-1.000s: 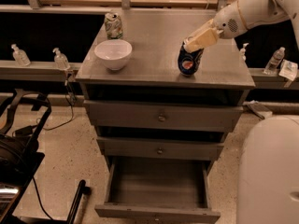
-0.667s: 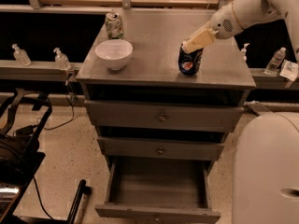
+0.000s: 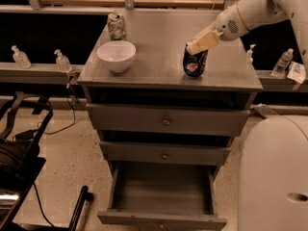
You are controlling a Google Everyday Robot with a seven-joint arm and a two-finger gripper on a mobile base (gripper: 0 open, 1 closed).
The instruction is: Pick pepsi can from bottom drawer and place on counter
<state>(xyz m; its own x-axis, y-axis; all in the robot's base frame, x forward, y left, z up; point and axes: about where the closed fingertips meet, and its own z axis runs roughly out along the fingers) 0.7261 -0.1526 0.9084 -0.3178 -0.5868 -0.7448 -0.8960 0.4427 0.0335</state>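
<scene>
The pepsi can (image 3: 194, 64), dark blue with a red-white logo, stands upright on the counter (image 3: 159, 57) at its right front part. My gripper (image 3: 196, 48) reaches in from the upper right and sits at the can's top, its pale fingers (image 3: 202, 41) over the rim. The bottom drawer (image 3: 162, 196) is pulled open below and looks empty inside.
A white bowl (image 3: 116, 56) and a pale green-white dented can (image 3: 116, 26) stand on the counter's left side. Two shallower drawers (image 3: 166, 121) are slightly open. Small bottles (image 3: 61, 61) line a ledge on the left and right. The robot's white base (image 3: 272, 172) is at the lower right.
The arm and gripper have shifted slightly; the can stays upright on the same spot of the counter.
</scene>
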